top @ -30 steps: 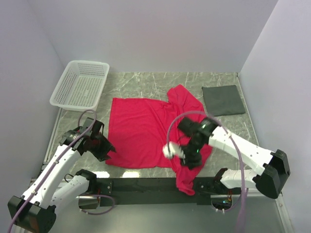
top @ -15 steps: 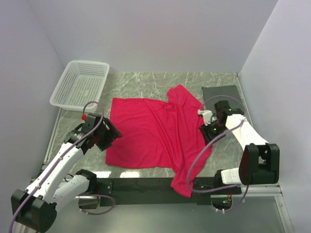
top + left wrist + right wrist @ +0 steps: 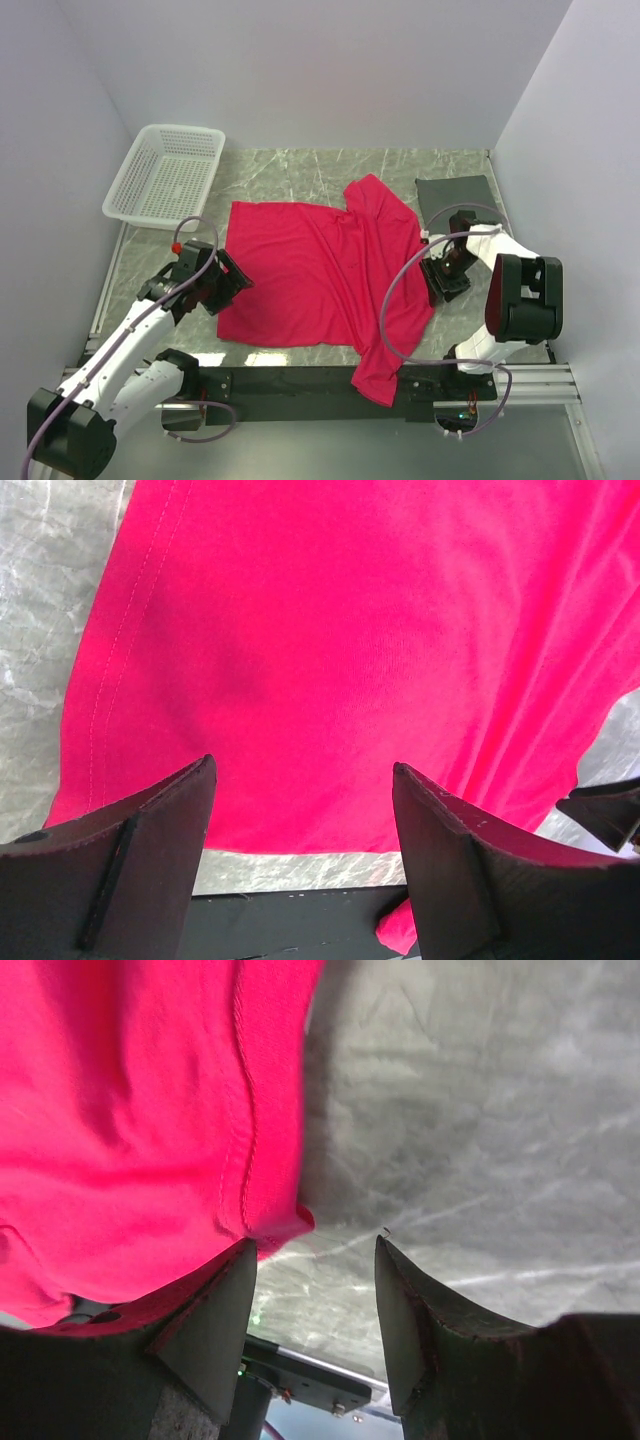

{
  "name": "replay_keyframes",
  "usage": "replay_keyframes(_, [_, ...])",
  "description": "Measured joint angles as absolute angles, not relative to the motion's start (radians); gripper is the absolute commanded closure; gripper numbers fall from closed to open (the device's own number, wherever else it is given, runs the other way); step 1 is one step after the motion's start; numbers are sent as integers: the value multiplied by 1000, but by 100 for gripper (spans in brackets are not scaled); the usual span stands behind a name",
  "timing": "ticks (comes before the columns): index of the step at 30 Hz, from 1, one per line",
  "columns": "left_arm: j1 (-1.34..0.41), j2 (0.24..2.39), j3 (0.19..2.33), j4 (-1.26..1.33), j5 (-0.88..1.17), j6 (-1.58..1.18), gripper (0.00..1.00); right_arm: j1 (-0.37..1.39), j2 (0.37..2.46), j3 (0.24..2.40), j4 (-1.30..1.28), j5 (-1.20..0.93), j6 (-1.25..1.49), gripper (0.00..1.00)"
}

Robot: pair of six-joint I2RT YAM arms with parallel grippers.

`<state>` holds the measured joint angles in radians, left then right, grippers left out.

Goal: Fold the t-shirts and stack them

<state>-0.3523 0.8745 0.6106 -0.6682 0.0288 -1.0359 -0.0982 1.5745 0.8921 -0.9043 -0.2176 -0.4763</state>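
The crimson t-shirt point(image 3: 320, 275) lies spread over the middle of the marbled tabletop point(image 3: 300, 170). Its long axis runs roughly left to right across the top view. The stitched hem is at the left, and the sleeves appear to be at the right.

The left pincer point(image 3: 222, 285) hangs at that hem edge with its jaws wide and nothing in them. In the left wrist view the pincer point(image 3: 300, 770) looks down on flat red cloth point(image 3: 350, 650) spreading away from it toward the picture's top.

The right pincer point(image 3: 440, 275) sits at the shirt's opposite edge, also spread and empty. In the right wrist view the pincer point(image 3: 312, 1240) has bare tabletop between its fingers, and the shirt's seamed edge point(image 3: 250, 1160) is just beside the left finger.

Each arm is thus nearest its own side of the shirt.

The right side is untidy. One part is rumpled toward the upper right, and another drapes over the near edge onto the black rail point(image 3: 290, 380).

A folded dark grey cloth point(image 3: 458, 206) lies close behind the right pincer and could crowd a sweep that way. The white mesh basket point(image 3: 118, 195) stands well apart at upper left.
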Motion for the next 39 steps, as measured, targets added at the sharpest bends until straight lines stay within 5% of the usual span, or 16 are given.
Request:
replay_keyframes(5, [-352, 840, 581, -646, 29, -1039, 24, -99, 1614, 918, -908, -254, -475, 48])
replay_keyframes(15, [-352, 835, 556, -640, 30, -1039, 24, -101, 1659, 924, -916, -277, -474, 99])
replay_keyframes(25, [-339, 891, 556, -603, 33, -1024, 23, -182, 1633, 908, -915, -142, -516, 100])
replay_keyframes(26, [-336, 902, 556, -598, 33, -1015, 23, -197, 1633, 910, -914, -129, -519, 98])
replay_keyframes(29, [-329, 943, 569, -589, 32, -988, 24, -228, 1633, 931, -913, -96, -535, 65])
replay_keyframes(32, [-323, 997, 621, -587, 27, -945, 23, -235, 1634, 984, -932, -96, -567, 46])
replay_keyframes(39, [-293, 1127, 805, -511, -31, -809, 15, -218, 1668, 1333, -1079, -265, -717, 40])
